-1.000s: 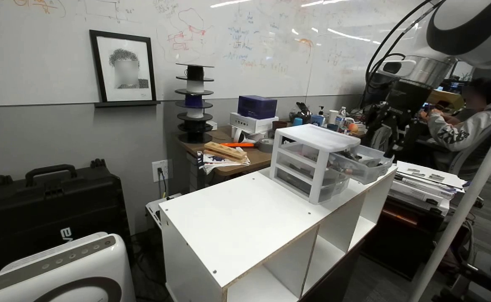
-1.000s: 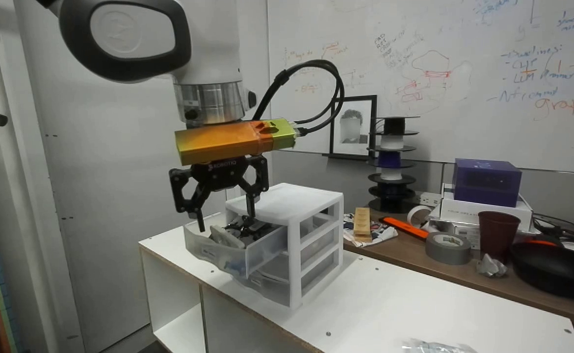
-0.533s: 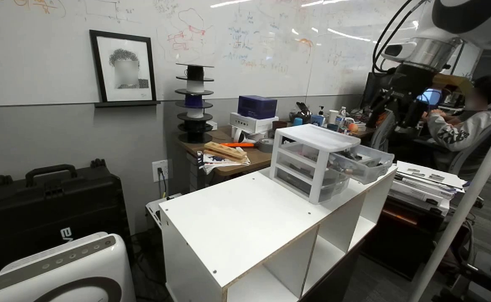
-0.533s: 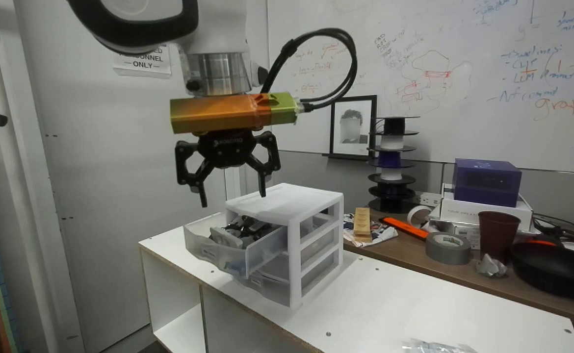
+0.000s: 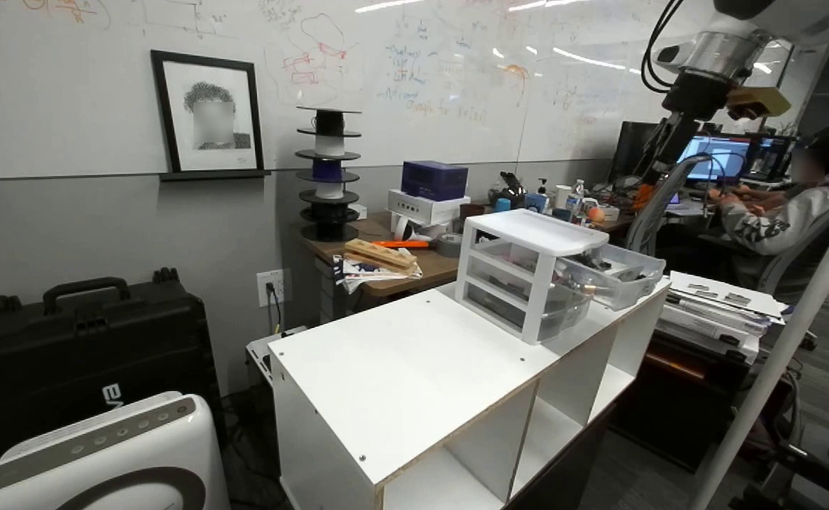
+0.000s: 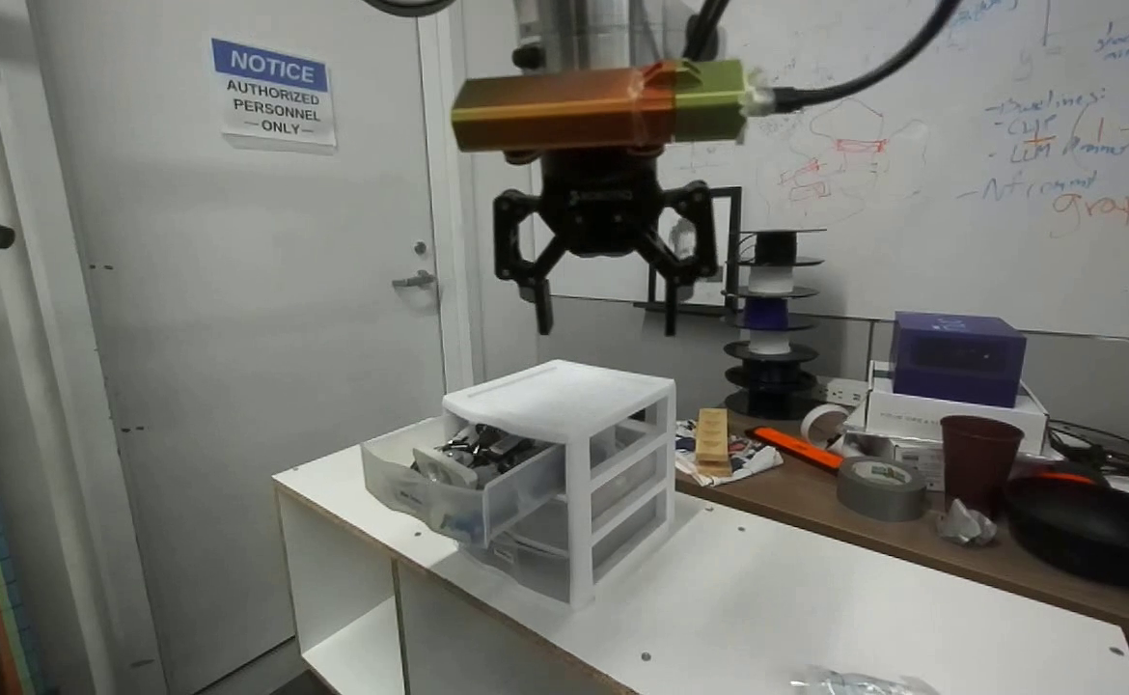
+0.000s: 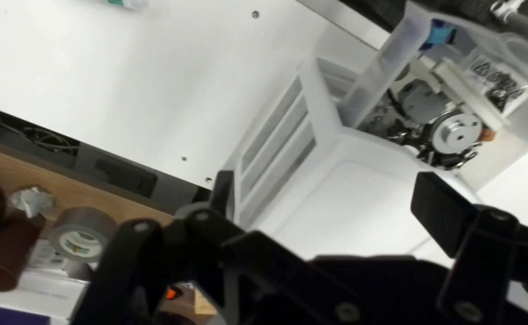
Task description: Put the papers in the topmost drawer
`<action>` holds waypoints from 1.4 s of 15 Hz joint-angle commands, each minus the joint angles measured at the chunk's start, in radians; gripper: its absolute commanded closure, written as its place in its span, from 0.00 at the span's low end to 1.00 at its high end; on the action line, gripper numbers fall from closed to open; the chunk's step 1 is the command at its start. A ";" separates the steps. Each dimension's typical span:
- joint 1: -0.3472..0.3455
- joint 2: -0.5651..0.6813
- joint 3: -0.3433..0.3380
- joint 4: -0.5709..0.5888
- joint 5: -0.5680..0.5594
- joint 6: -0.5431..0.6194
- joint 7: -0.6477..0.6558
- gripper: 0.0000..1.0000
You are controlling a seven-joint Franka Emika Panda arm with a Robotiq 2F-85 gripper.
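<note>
The topmost drawer (image 6: pixel 425 502) of the small white drawer unit (image 6: pixel 564 401) is pulled well out; it also shows in an exterior view (image 5: pixel 634 289) and in the wrist view (image 7: pixel 383 70). It holds dark, grey and metal parts and a white card. The two lower drawers sit under it. My gripper (image 6: pixel 608 323) is open and empty, raised above the unit. It also shows in an exterior view (image 5: pixel 659 166). In the wrist view my gripper (image 7: pixel 329 203) has its fingers spread over the unit's bare top. I can make out the papers; they are in an exterior view.
The unit stands on a white shelf (image 5: pixel 400 382). A thick messy paper stack (image 5: pixel 719 304) lies beyond its end. A brown desk (image 6: pixel 815 512) behind holds tape, a red cup and boxes. A clear plastic packet (image 6: pixel 859 683) lies on the shelf. A person (image 5: pixel 790 205) sits nearby.
My gripper has risen out of the pulled-out drawer and moved from over the drawer to above the unit's top. Its fingers stay spread. The drawer has not moved.
</note>
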 commanded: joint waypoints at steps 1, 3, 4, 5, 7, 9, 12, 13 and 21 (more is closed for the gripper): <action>-0.055 0.220 -0.015 0.185 0.078 -0.001 0.088 0.00; -0.104 0.308 -0.007 0.242 0.115 -0.008 0.138 0.00; -0.129 0.349 -0.001 0.268 0.129 -0.006 0.169 0.00; -0.150 0.381 0.004 0.285 0.133 -0.007 0.206 0.00; -0.182 0.428 0.013 0.311 0.126 -0.014 0.301 0.00; -0.205 0.464 0.022 0.327 0.119 -0.014 0.404 0.00; -0.226 0.512 0.039 0.353 0.123 -0.012 0.567 0.00; -0.234 0.536 0.049 0.371 0.132 -0.006 0.619 0.00; -0.269 0.720 0.056 0.529 0.143 -0.003 1.032 0.00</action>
